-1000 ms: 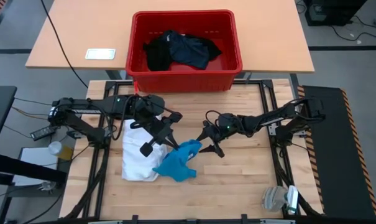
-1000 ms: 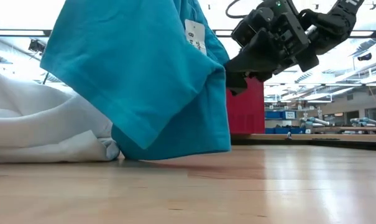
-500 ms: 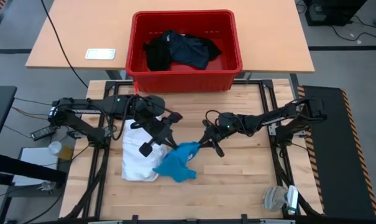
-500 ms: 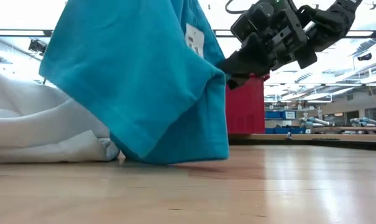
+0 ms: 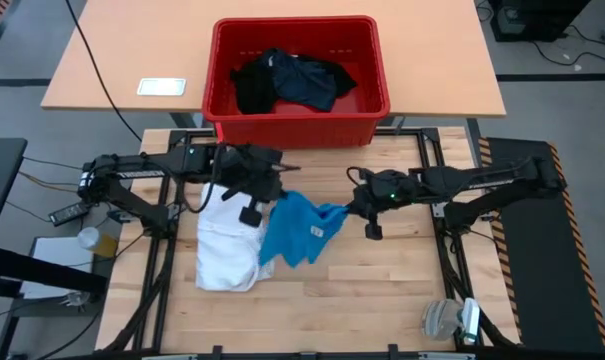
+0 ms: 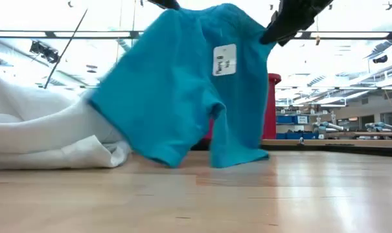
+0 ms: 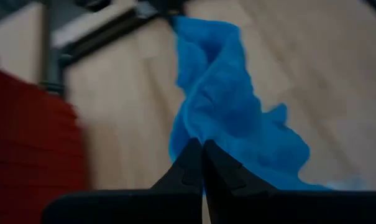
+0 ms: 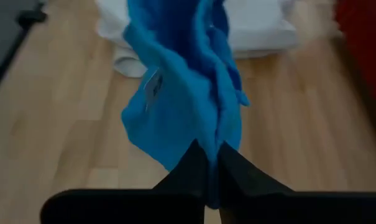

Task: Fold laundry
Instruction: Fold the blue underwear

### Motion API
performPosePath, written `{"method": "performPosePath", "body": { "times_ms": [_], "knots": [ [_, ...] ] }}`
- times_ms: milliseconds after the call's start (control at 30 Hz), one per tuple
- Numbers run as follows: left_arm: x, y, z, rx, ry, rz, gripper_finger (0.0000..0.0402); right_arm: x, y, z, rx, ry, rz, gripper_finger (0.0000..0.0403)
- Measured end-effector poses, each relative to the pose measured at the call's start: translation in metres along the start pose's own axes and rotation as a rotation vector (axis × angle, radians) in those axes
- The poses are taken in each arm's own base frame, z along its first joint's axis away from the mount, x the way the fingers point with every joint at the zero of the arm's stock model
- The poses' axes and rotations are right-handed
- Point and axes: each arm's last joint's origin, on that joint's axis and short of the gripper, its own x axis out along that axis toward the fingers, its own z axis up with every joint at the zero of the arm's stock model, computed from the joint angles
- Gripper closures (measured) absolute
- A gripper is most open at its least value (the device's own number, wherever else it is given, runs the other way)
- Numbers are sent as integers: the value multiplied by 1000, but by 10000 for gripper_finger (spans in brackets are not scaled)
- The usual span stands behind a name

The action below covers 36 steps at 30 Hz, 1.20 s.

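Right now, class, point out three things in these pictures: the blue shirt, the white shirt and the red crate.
blue shirt [image 5: 297, 228], high view, middle of the spread cloth.
white shirt [image 5: 225, 255], high view, centre of the folded pile.
red crate [image 5: 298, 127], high view, front wall.

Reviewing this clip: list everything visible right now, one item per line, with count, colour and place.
blue shirt: one, bright blue, held up between both grippers over the table, lower edge touching the wood.
white shirt: one, white, lying on the table beside it.
black garments: a dark pile, count unclear, inside the crate.
red crate: one, red, at the table's far edge.
wooden table: one, light wood.
left gripper: dark, shut on the blue shirt.
right gripper: dark, shut on the blue shirt.
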Motion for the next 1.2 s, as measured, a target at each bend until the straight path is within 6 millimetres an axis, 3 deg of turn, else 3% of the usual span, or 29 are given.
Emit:
{"method": "performPosePath", "body": {
  "times_ms": [200,333,500,600,667,733,833,933,1067,1200],
  "knots": [
    [15,29,-1,67,-46,140,399,-26,-11,11,-56,72,-175,376],
    [23,57,-15,72,-12,213,399,-38,-27,16,-112,120,-332,378],
    [19,94,-27,94,-36,382,399,-53,-52,27,-211,160,-730,378],
    [15,98,-24,154,-55,424,399,-59,-54,30,-221,158,-796,378],
    [17,89,-20,194,-57,377,399,-57,-46,27,-198,156,-701,377],
    [27,71,-19,199,-58,209,399,-51,-38,19,-134,186,-559,377],
    [61,37,-17,137,-16,-55,399,-31,-19,-4,-25,286,-360,377],
    [107,-11,-23,156,56,-211,400,-6,7,-31,14,378,-190,377],
    [147,-73,-33,211,98,-281,400,13,37,-57,36,480,-144,377],
    [162,-113,-40,236,94,-306,400,20,64,-67,48,508,-115,377]
  ]
}}
